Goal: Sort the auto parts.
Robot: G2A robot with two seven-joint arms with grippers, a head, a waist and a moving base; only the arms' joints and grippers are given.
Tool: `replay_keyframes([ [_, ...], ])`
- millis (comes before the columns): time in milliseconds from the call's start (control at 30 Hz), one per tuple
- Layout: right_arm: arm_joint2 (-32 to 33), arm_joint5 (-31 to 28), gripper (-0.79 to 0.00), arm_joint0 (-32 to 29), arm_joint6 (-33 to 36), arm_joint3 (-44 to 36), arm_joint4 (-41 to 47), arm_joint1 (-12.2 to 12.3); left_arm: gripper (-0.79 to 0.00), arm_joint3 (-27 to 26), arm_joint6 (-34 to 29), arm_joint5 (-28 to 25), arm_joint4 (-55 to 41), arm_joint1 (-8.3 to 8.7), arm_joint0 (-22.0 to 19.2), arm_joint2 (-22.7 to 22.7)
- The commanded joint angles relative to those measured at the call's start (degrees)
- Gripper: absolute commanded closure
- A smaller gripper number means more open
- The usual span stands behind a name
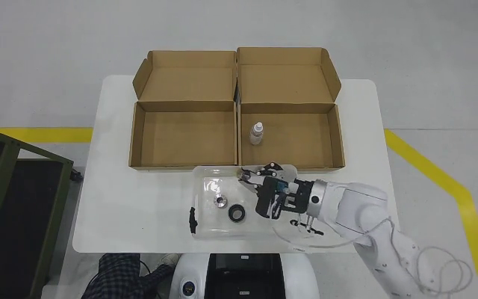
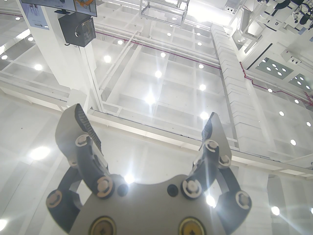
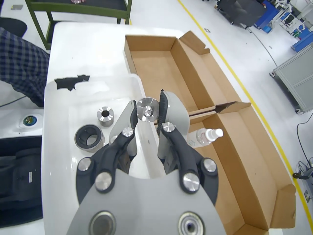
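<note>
My right gripper (image 3: 147, 111) is shut on a round silver metal disc part (image 3: 147, 110), held above the far side of a clear plastic tray (image 3: 58, 94). From above, the same gripper (image 1: 249, 176) is at the tray's (image 1: 200, 224) far right corner, close to the right cardboard box. In the tray lie a silver cylinder with a hole (image 3: 105, 116) (image 1: 220, 202) and a black ring bearing (image 3: 88, 138) (image 1: 237, 214). My left gripper (image 2: 146, 125) stands open, pointing up at the ceiling with nothing between its fingers.
Two open cardboard boxes stand side by side beyond the tray: the left box (image 1: 184, 138) and the right box (image 1: 299, 138), which holds a small white spray bottle (image 1: 256, 133) (image 3: 206, 135). A green shelf cart (image 1: 22, 202) stands left of the table.
</note>
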Motion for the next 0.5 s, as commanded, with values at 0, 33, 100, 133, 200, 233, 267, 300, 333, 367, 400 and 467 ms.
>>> replay_keyframes([
  [0,-0.1,0.9,0.000,0.5,-2.3,-0.1,2.4,-0.2,-0.785,0.0,0.0,0.0,0.0,0.00,0.0,0.0],
  [33,-0.1,1.1,0.000,0.9,-3.2,0.1,3.2,-0.3,-0.785,0.0,0.0,0.0,0.0,0.00,0.0,0.0],
  [100,-0.2,2.1,0.000,1.6,-5.0,0.2,5.1,-0.5,-0.785,0.0,0.0,0.0,0.0,0.00,0.0,0.0],
  [133,-0.2,2.6,0.000,2.0,-5.5,0.4,5.7,-0.6,-0.785,0.0,0.0,0.0,0.0,0.00,0.0,0.0],
  [200,-0.2,4.8,0.000,2.6,-8.1,0.3,7.5,-0.9,-0.785,0.0,0.0,0.0,0.0,0.00,0.0,0.0],
  [233,-0.3,5.5,0.000,2.8,-8.9,0.5,8.2,-1.0,-0.785,0.0,0.0,0.0,0.0,0.00,0.0,0.0],
  [267,-0.3,6.4,0.000,2.9,-10.2,0.4,9.3,-1.2,-0.785,0.0,0.0,0.0,0.0,0.00,0.0,0.0],
  [300,-0.4,7.0,0.000,2.9,-11.8,0.6,10.9,-1.3,-0.785,0.0,0.0,0.0,0.0,0.00,0.0,0.0],
  [333,-0.3,7.3,0.000,3.0,-12.8,0.9,12.1,-1.4,-0.785,0.0,0.0,0.0,0.0,0.00,0.0,0.0],
  [367,-0.2,7.5,0.000,3.2,-13.6,1.0,13.1,-1.5,-0.785,0.0,0.0,0.0,0.0,0.00,0.0,0.0],
  [400,-0.2,7.5,0.000,3.3,-14.7,1.0,14.7,-1.6,-0.785,0.0,0.0,0.0,0.0,0.00,0.0,0.0],
  [467,0.1,7.2,0.000,3.6,-16.5,1.5,18.0,-1.8,-0.785,0.0,0.0,0.0,0.0,0.00,0.0,0.0],
])
